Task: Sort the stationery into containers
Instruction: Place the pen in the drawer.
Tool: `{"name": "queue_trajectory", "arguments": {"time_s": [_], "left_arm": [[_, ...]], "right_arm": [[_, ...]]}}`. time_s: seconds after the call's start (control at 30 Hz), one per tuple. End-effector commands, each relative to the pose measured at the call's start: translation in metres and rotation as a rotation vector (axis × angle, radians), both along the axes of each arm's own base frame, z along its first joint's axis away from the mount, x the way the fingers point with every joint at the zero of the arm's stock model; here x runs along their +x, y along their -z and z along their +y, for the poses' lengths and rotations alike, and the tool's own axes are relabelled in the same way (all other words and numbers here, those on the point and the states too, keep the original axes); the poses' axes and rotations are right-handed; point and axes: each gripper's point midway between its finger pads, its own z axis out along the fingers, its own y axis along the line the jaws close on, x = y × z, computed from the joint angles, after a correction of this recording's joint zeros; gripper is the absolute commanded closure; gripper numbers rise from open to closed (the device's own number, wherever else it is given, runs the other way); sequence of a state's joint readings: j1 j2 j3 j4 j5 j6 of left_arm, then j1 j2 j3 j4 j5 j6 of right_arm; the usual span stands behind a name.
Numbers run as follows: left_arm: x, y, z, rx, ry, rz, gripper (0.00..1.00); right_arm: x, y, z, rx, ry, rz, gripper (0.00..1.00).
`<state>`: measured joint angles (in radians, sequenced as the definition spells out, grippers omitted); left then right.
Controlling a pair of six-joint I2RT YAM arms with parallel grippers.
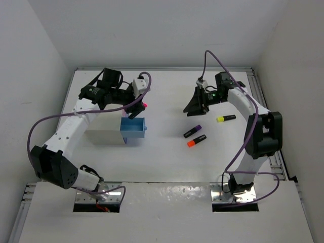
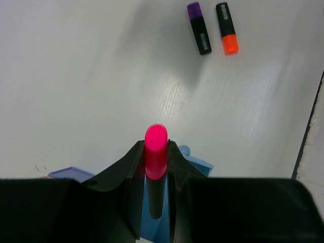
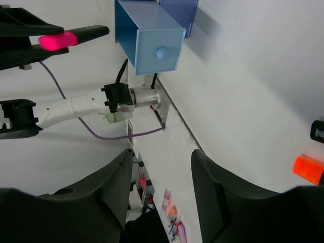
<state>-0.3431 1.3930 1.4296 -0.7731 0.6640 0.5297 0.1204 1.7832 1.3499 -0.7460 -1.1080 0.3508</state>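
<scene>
One pink highlighter (image 2: pixel 156 147) — in left tool (image 2: pixel 155 154)

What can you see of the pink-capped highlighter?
The pink-capped highlighter is a short plastic marker with a black barrel and a glossy, rounded hot-pink cap, which is on. The left gripper is shut on its cap, the barrel poking past the fingertips. It hangs clear of the table, above the pulled-out light blue drawer, touching only the fingers.

The desk (image 2: pixel 76 76) is softly shiny, finely grained. The pink highlighter cap (image 2: pixel 156 152) and blue drawer (image 3: pixel 152 48) look smooth, glossy plastic; the left tool (image 2: pixel 156 144) is matt black.
</scene>
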Motion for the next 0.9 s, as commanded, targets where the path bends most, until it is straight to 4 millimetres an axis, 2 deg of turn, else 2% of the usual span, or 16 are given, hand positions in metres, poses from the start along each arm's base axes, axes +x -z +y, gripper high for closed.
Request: {"name": "queue_trajectory", "arguments": {"time_s": [0.0, 0.43, 0.63, 0.73, 0.77, 0.8, 0.83, 0.87], "left_arm": [[-0.006, 0.014, 0.008, 0.008, 0.051, 0.019, 1.0], [-0.005, 0.072, 0.037, 0.214, 0.065, 0.04, 1.0], [0.005, 0.085, 0.049, 0.321, 0.096, 0.02, 0.97], [0.007, 0.088, 0.052, 0.35, 0.102, 0.03, 0.89], [0.009, 0.086, 0.052, 0.354, 0.099, 0.027, 0.79], [0.01, 0.085, 0.053, 0.358, 0.094, 0.027, 0.73], [0.012, 0.085, 0.054, 0.364, 0.091, 0.027, 0.62], [0.014, 0.08, 0.054, 0.366, 0.084, 0.018, 0.56]], "right_arm": [[-0.003, -0.004, -0.001, -0.009, -0.012, -0.046, 0.51], [-0.006, 0.002, -0.005, -0.046, -0.032, -0.059, 0.5], [-0.009, 0.007, -0.012, -0.081, -0.043, -0.068, 0.5], [-0.008, 0.013, -0.02, -0.149, -0.054, -0.107, 0.5], [-0.007, 0.022, -0.025, -0.215, -0.06, -0.12, 0.51], [-0.008, 0.026, -0.028, -0.253, -0.076, -0.133, 0.52], [-0.011, 0.028, -0.03, -0.293, -0.115, -0.159, 0.52], [-0.009, 0.034, -0.036, -0.363, -0.115, -0.161, 0.54]]}}
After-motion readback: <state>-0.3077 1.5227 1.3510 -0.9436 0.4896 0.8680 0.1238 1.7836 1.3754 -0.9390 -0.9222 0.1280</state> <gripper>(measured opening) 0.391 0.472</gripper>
